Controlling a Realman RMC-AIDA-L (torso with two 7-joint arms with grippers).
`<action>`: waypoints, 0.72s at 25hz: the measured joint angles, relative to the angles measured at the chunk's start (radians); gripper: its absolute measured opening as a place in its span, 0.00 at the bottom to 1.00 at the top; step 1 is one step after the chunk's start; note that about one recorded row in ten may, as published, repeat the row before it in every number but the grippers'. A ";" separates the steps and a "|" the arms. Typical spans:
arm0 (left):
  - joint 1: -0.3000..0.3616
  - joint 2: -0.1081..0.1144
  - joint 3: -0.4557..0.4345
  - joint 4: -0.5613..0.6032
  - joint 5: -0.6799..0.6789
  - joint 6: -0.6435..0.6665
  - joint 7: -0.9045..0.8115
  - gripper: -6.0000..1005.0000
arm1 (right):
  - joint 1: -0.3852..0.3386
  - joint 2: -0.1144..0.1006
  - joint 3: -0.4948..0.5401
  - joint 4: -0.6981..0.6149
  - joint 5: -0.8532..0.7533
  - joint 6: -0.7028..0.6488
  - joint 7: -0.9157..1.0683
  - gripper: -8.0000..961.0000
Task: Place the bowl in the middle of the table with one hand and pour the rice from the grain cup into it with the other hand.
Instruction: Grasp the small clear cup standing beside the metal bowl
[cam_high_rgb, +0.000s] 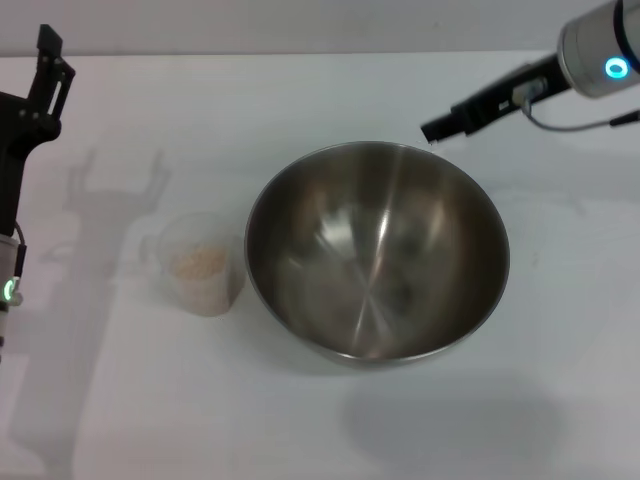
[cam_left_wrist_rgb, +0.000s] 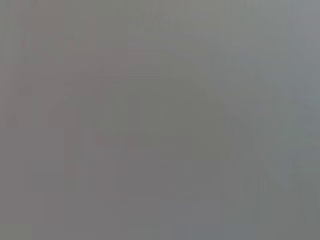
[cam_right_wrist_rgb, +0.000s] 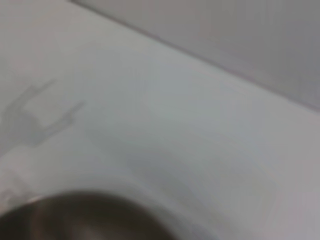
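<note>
**A:** Mid-table, the bowl (cam_high_rgb: 377, 250) sits upright, mouth to the ceiling, nothing inside it. Which step is this?

**B:** By the look of it, the placing is done and the pouring has not begun. The grain cup (cam_high_rgb: 203, 264) stands on the table (cam_high_rgb: 560, 380) just beside the bowl, on the robot's left, with the rice (cam_high_rgb: 197, 263) a pale mass within.

**A:** And the arms?

**B:** The right gripper (cam_high_rgb: 432, 131) hangs above the table just past the bowl's far rim, holding nothing; whether its fingers are spread or closed I cannot tell. The left gripper (cam_high_rgb: 50, 62) is raised at the far left edge, well apart from the cup, also empty-handed, and its fingers are open. The right wrist view catches only a slice of the bowl's rim and bare table; the left wrist view shows nothing to read.

**A:** Which way does the cup point?

**B:** Upright, long axis vertical, opening up. Lip and handle are too faint to place.

**A:** So the next move?

**B:** Likely the left gripper descends on the cup, grips its wall, lifts and tips it over the bowl.
</note>
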 joint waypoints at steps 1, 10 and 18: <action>0.003 0.000 0.000 0.000 0.000 0.005 0.000 0.75 | 0.000 0.000 -0.001 -0.018 0.000 -0.011 -0.003 0.50; 0.012 0.001 0.000 0.008 0.000 0.015 0.000 0.75 | -0.095 0.004 -0.131 -0.140 0.009 -0.412 -0.105 0.51; 0.012 0.003 -0.005 0.016 0.000 0.014 0.008 0.74 | -0.255 0.007 -0.444 -0.066 0.023 -1.228 -0.121 0.51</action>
